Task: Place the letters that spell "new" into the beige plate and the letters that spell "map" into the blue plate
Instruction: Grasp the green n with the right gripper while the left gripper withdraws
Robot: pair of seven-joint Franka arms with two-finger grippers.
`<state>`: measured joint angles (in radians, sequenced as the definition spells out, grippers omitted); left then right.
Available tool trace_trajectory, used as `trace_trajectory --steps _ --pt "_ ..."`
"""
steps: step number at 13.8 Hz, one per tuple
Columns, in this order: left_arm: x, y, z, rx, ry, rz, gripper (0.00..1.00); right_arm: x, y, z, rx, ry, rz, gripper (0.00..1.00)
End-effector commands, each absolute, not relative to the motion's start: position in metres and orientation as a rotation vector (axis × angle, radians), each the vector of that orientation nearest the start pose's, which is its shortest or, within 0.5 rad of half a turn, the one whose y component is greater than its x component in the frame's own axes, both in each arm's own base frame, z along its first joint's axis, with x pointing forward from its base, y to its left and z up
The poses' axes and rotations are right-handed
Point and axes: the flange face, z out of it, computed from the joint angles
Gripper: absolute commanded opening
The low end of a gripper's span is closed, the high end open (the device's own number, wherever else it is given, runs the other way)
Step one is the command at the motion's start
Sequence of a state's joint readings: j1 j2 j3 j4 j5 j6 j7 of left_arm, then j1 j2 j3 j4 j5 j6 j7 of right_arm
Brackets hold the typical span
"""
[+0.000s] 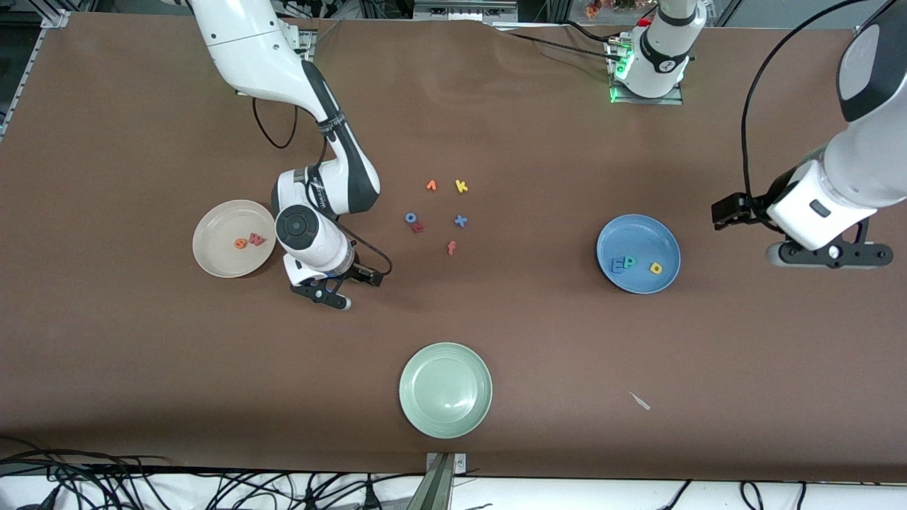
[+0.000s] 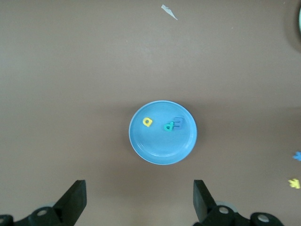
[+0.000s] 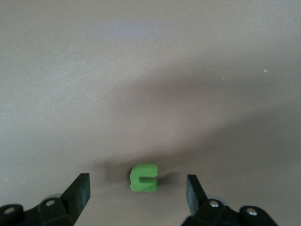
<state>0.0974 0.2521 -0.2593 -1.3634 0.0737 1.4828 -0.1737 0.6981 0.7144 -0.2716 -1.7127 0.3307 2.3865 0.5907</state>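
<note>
The beige plate [image 1: 220,256] holds the orange e [image 1: 241,244] and the pinkish-red w [image 1: 256,240]. Just beside it, my right gripper [image 1: 327,297] hangs low over the table. In the right wrist view this gripper [image 3: 137,195] is open, and the green n [image 3: 142,178] lies on the table between its fingers [image 3: 80,193], touching neither. The n is hidden in the front view. The blue plate [image 1: 638,234] carries the blue m [image 1: 618,265], teal p [image 1: 629,263] and yellow a [image 1: 656,268]. My left gripper [image 1: 827,255] is moving, open and empty, over the table beside the blue plate [image 2: 160,150].
A pale green plate [image 1: 445,389] sits near the front edge. Loose letters lie mid-table: an orange one [image 1: 431,185], yellow k [image 1: 461,186], blue o [image 1: 410,218] touching a dark red letter [image 1: 417,227], blue x [image 1: 460,221], orange-red f [image 1: 451,247]. A white scrap [image 1: 640,401] lies nearer the front camera than the blue plate.
</note>
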Motion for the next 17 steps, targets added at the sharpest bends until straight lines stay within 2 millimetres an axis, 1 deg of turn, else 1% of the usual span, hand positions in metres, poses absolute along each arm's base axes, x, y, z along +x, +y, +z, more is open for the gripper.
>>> trace_trajectory --steps 1,2,3,4,6,7,8,9,11,13,14,15,16,17 --pt "0.580 -0.063 0.570 -3.125 -0.093 0.144 1.00 0.600 0.301 0.174 -3.036 0.538 0.023 0.84" --pt "0.571 -0.069 0.572 -3.130 -0.074 0.095 1.00 0.598 0.303 0.174 -3.037 0.534 0.025 0.80" --pt "0.562 -0.068 0.570 -3.131 -0.075 0.040 1.00 0.597 0.303 0.172 -3.039 0.534 0.032 0.75" --pt "0.554 -0.069 0.567 -3.131 -0.070 0.015 1.00 0.595 0.303 0.171 -3.041 0.531 0.033 0.66" --pt "0.550 -0.069 0.565 -3.130 -0.068 0.017 1.00 0.595 0.303 0.171 -3.041 0.530 0.036 0.49" --pt "0.550 -0.069 0.567 -3.138 -0.063 0.012 1.00 0.594 0.303 0.170 -3.042 0.526 0.038 0.45" --pt "0.546 -0.072 0.568 -3.176 -0.070 0.011 1.00 0.593 0.303 0.170 -3.042 0.529 0.043 0.39" --pt "0.542 -0.073 0.568 -3.183 -0.070 0.017 1.00 0.590 0.305 0.168 -3.040 0.527 0.052 0.35" --pt "0.542 -0.072 0.568 -3.176 -0.066 0.015 1.00 0.590 0.305 0.167 -3.041 0.523 0.055 0.25" --pt "0.545 -0.070 0.568 -3.170 -0.074 0.012 1.00 0.593 0.307 0.176 -3.039 0.501 0.053 0.10" --pt "0.546 -0.070 0.571 -3.154 -0.067 0.001 1.00 0.595 0.305 0.187 -3.036 0.502 0.076 0.04" --pt "0.547 -0.070 0.572 -3.134 -0.059 -0.001 1.00 0.599 0.299 0.196 -3.047 0.479 0.113 0.03" --pt "0.549 -0.070 0.576 -3.134 -0.061 -0.011 1.00 0.604 0.284 0.209 -3.057 0.420 0.134 0.02" --pt "0.553 -0.070 0.576 -3.134 -0.059 -0.009 1.00 0.607 0.267 0.218 -3.071 0.375 0.156 0.02"
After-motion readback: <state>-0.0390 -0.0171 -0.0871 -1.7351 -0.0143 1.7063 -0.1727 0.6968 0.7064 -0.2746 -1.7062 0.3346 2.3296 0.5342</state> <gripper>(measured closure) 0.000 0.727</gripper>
